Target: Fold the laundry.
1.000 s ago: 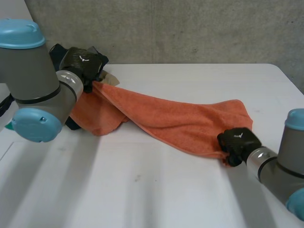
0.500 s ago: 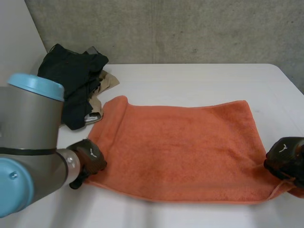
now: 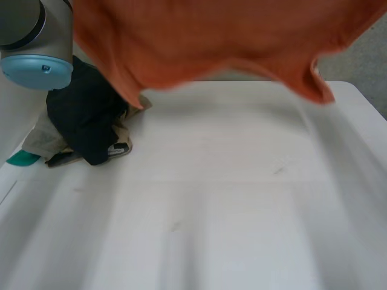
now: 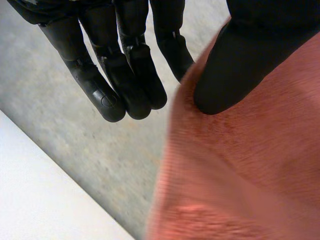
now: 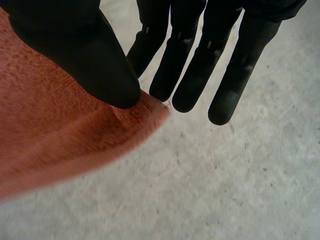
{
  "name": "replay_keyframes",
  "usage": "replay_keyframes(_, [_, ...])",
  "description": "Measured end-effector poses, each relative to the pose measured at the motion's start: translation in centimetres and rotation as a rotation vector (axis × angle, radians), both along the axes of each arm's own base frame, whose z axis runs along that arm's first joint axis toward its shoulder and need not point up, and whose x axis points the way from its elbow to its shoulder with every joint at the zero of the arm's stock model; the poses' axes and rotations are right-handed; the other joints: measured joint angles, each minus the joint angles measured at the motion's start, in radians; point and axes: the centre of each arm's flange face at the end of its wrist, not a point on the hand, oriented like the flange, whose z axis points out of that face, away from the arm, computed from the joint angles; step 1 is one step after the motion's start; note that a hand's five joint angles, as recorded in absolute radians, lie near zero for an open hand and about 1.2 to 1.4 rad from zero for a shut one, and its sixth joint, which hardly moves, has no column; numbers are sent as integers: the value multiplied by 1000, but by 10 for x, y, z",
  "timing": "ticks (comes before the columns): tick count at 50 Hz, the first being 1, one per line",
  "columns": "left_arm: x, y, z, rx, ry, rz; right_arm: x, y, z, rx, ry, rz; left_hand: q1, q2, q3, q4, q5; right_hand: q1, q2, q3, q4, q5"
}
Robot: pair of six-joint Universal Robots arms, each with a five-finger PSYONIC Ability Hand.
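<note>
While the orange towel [image 3: 205, 42] hangs spread high above the white table [image 3: 217, 199], the left hand [image 4: 240, 60] pinches its edge, thumb against straight fingers. The right hand [image 5: 85, 55] pinches a corner likewise.

A: What've we got up top?
B: Orange towel [image 3: 211, 42] spread wide, hanging above the white counter [image 3: 230, 199], one corner dangling at right.
A: Left side?
B: We see our left arm [image 3: 24, 24] w/ blue cap [image 3: 36, 71], over a dark clothes pile [image 3: 84, 115] on the counter, beige garment [image 3: 39, 140] under it.
</note>
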Motion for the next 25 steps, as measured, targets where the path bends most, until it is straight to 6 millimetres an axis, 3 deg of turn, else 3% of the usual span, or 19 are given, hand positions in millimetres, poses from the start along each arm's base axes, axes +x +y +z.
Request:
replay_keyframes(6, [-5, 1, -29, 79, -57, -43, 2, 2, -16, 52, 7, 54, 0, 0, 0, 0, 1, 0, 0, 0, 0, 1])
replay_keyframes(12, [-4, 4, -89, 269, -144, -52, -4, -2, -57, 209, 46, 71, 0, 0, 0, 0, 0, 0, 0, 0, 0, 1])
replay_keyframes(19, [1, 16, -179, 525, -252, -63, -23, 1, -134, 513, 91, 93, 0, 0, 0, 0, 0, 0, 0, 0, 0, 1])
replay_keyframes(21, [3, 22, -206, 597, -282, -72, -29, 9, -164, 638, 111, 102, 0, 0, 0, 0, 0, 0, 0, 0, 0, 1])
replay_keyframes(25, [7, 35, -248, 713, -330, -89, -37, 26, -205, 815, 161, 112, 0, 0, 0, 0, 0, 0, 0, 0, 0, 1])
